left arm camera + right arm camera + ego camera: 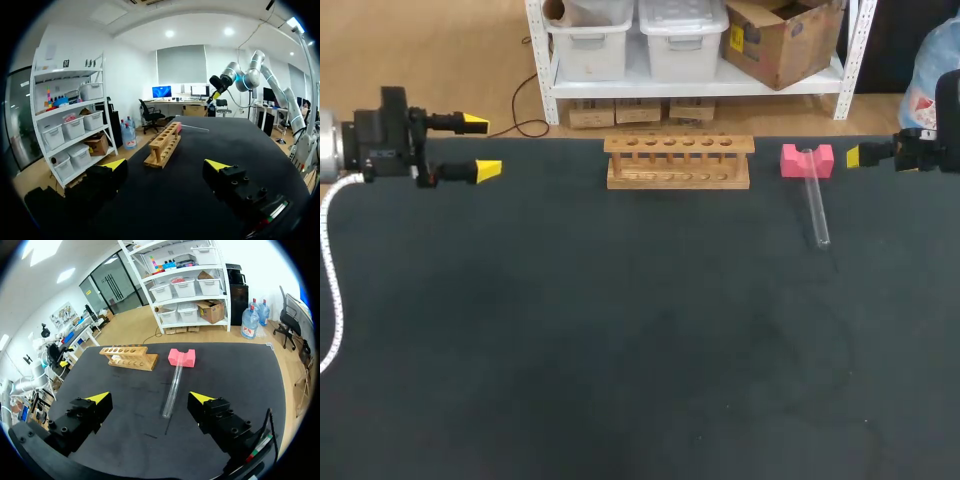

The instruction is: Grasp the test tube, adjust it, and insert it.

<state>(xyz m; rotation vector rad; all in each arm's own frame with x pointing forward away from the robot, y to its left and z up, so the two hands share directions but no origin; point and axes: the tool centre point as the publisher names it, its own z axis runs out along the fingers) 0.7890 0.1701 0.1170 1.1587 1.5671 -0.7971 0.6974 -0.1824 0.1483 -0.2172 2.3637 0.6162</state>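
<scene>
Test tube (815,208) lies on the bench (620,350), one end at the pink block (807,160) beside the wooden rack (679,160), ungrasped, so we judge grasping comes first: our right gripper (149,399), fingers (98,399) spread and empty as on our left gripper (480,147), must lower astride it and close.

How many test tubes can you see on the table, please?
1. The test tube lies on the table, one end at the pink block, right of the wooden rack. None shows in the rack's holes.

Test tube (816,208) touches block (807,160), right of rack (678,162).
</scene>
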